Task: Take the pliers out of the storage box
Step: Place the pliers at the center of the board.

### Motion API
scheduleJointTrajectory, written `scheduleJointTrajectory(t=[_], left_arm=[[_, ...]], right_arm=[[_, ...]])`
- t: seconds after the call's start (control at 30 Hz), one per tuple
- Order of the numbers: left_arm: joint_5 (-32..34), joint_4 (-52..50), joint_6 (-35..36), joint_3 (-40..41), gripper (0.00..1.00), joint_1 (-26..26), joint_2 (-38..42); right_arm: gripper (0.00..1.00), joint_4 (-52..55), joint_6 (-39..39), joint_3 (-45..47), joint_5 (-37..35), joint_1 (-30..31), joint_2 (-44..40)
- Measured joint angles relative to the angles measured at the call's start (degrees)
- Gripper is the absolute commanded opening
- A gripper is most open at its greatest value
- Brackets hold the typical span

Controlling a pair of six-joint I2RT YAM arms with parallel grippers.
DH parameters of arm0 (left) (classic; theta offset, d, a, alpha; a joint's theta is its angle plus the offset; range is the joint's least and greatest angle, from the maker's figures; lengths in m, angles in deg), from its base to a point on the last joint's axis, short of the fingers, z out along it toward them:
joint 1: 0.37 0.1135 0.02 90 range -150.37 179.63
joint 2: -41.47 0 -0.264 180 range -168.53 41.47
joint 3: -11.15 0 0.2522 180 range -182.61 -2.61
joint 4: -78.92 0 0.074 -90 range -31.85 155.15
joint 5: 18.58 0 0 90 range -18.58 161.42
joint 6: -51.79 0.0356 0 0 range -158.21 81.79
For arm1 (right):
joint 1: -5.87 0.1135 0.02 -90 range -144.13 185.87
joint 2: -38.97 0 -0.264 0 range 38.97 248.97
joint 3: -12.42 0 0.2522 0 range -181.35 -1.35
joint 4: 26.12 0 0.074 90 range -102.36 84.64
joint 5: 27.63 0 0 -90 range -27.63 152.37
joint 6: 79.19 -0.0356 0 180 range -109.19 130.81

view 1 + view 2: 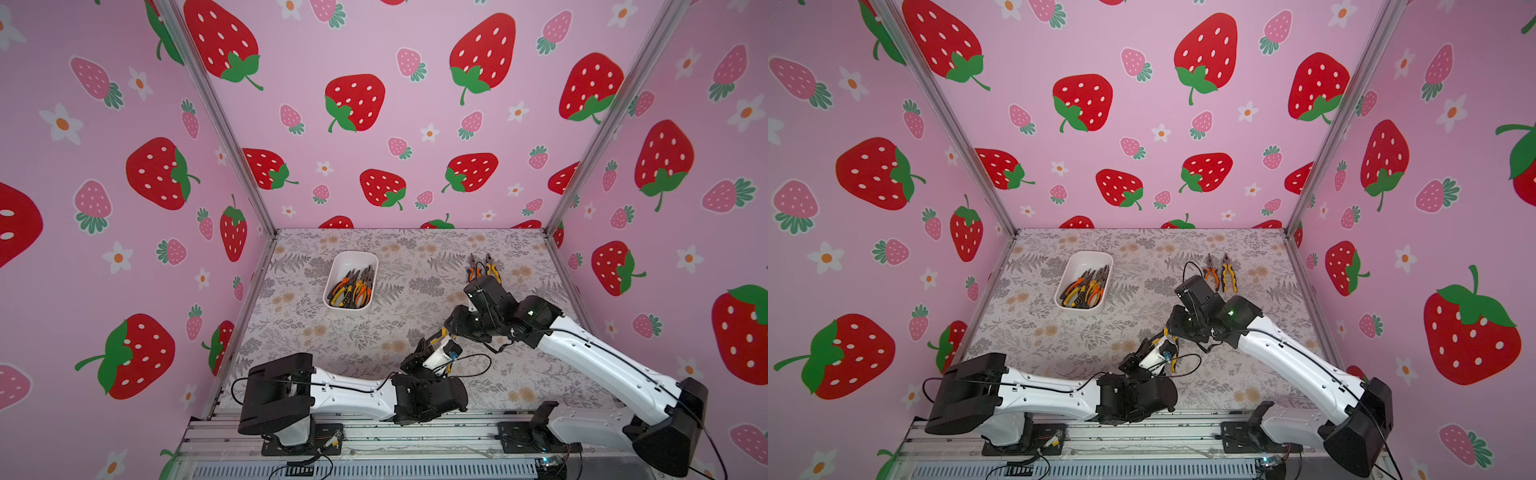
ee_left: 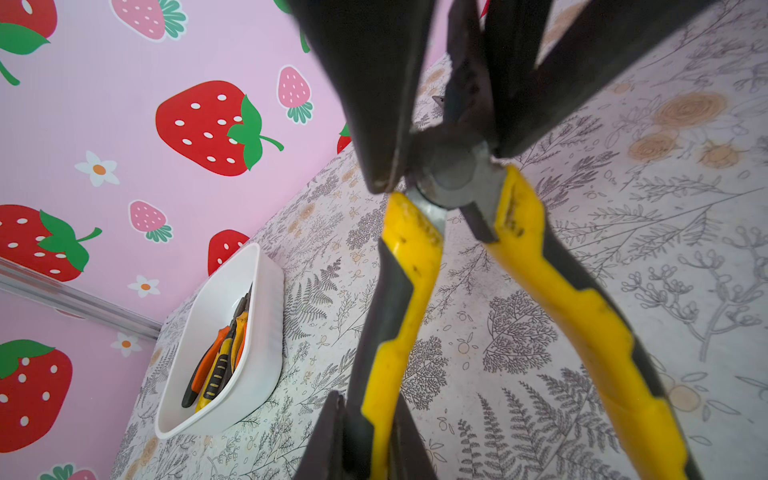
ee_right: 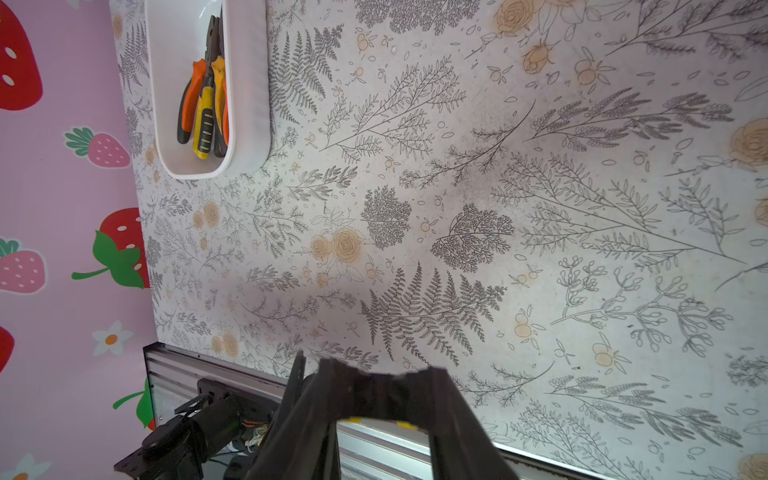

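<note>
The white storage box point(image 1: 353, 254) point(image 1: 1088, 253) stands at the back left of the table with several pliers point(image 1: 351, 286) point(image 1: 1086, 287) inside. Near the front middle, one yellow-and-black pliers point(image 2: 582, 316) point(image 1: 439, 335) hangs above the table between both grippers. My left gripper point(image 2: 370, 415) point(image 1: 432, 340) is shut on one of its handles. My right gripper point(image 3: 382, 390) point(image 1: 451, 328) meets it from the right. Its fingers point(image 2: 374, 104) are closing on either side of the dark metal head, which spans the gap between them in the right wrist view.
Two more pliers, one orange-handled point(image 1: 476, 271) point(image 1: 1211, 272) and one yellow-handled point(image 1: 493, 269) point(image 1: 1227, 275), lie side by side on the floral table at the back right. Pink strawberry walls close in three sides. A metal rail point(image 1: 374, 428) runs along the front.
</note>
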Motion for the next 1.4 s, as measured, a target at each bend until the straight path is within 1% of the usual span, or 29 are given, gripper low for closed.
scheduleJointTrajectory(t=[0.13, 0.37, 0.4, 0.47, 0.6, 0.7, 0.83, 1.0, 1.03, 1.1, 1.17, 1.4], left_arm=[[0.09, -0.07, -0.11, 0.00, 0.00, 0.13, 0.00], [0.02, -0.39, -1.42, -0.09, 0.00, 0.33, 0.00], [-0.09, -0.81, -1.66, -0.31, 0.00, 0.33, 0.00], [-0.52, -2.27, -2.51, -1.11, 0.00, 0.39, -0.02], [-1.77, -6.84, -5.95, -3.91, 0.00, 0.61, -0.81], [-3.19, -11.93, -9.49, -7.06, 0.00, 0.76, -1.79], [-5.60, -18.93, -14.45, -11.30, 0.00, 1.14, -3.45], [-7.06, -23.19, -17.70, -12.72, 0.00, 1.03, -3.76], [-7.21, -23.56, -17.92, -12.79, 0.00, 1.03, -3.76], [-7.32, -24.02, -18.10, -12.94, 0.00, 1.03, -3.76], [-7.54, -24.02, -18.25, -13.09, 0.00, 1.09, -3.76], [-8.50, -23.65, -18.53, -13.16, 0.00, 1.16, -3.23]], right_arm=[[0.30, -0.52, -0.66, 0.13, -0.11, 0.00, 0.04], [0.25, -1.20, -2.14, 0.13, -0.37, 0.00, 0.07], [0.22, -1.29, -2.25, 0.13, -0.42, 0.00, 0.09], [0.21, -1.44, -2.51, 0.13, -0.57, 0.00, 0.09], [0.21, -1.57, -2.82, 0.13, -1.53, 0.00, 0.11], [0.26, -1.62, -3.02, 0.13, -2.62, 0.00, 0.24], [0.29, -1.60, -3.41, -0.17, -3.61, 0.02, 1.40], [0.30, -1.73, -4.22, -0.33, -3.17, -0.02, 2.45], [0.29, -1.75, -4.31, -0.33, -3.04, -0.02, 2.54], [0.19, -1.81, -4.61, -0.33, -2.93, 0.00, 2.58], [0.01, -1.97, -5.18, -0.33, -2.97, 0.13, 2.62], [0.00, -2.05, -5.66, -0.31, -3.96, 0.28, 2.38]])
